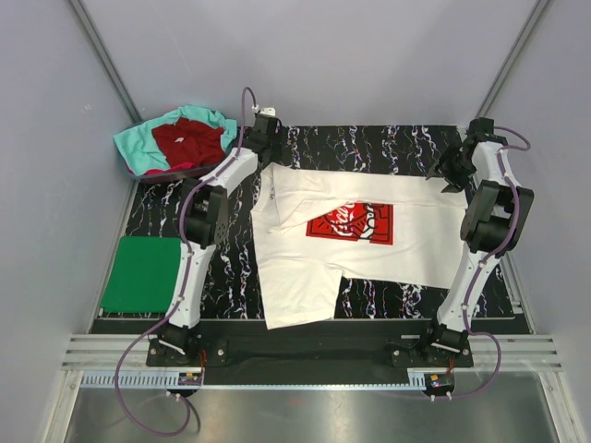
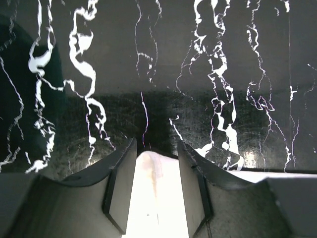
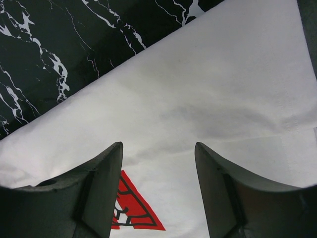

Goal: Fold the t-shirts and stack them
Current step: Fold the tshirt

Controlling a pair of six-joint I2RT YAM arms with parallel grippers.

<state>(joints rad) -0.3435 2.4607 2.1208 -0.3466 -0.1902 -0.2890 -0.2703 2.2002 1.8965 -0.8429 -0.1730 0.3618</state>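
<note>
A white t-shirt (image 1: pixel 305 268) with a red chest print (image 1: pixel 351 224) lies spread on the black marbled mat (image 1: pixel 369 148). My left gripper (image 1: pixel 271 155) is at the shirt's far left corner. In the left wrist view that gripper (image 2: pixel 156 146) is closing on a bunched fold of the white cloth (image 2: pixel 156 198), which fills the gap between its fingers. My right gripper (image 1: pixel 450 177) hovers at the shirt's far right edge. In the right wrist view it (image 3: pixel 158 146) stands open above the white cloth (image 3: pixel 213 84), with a corner of the red print (image 3: pixel 132 210) below it.
A folded green t-shirt (image 1: pixel 143 274) lies at the mat's left edge. A loose heap of a teal t-shirt (image 1: pixel 138 148) and a dark red one (image 1: pixel 189 140) sits at the back left corner. Grey walls enclose the table on three sides.
</note>
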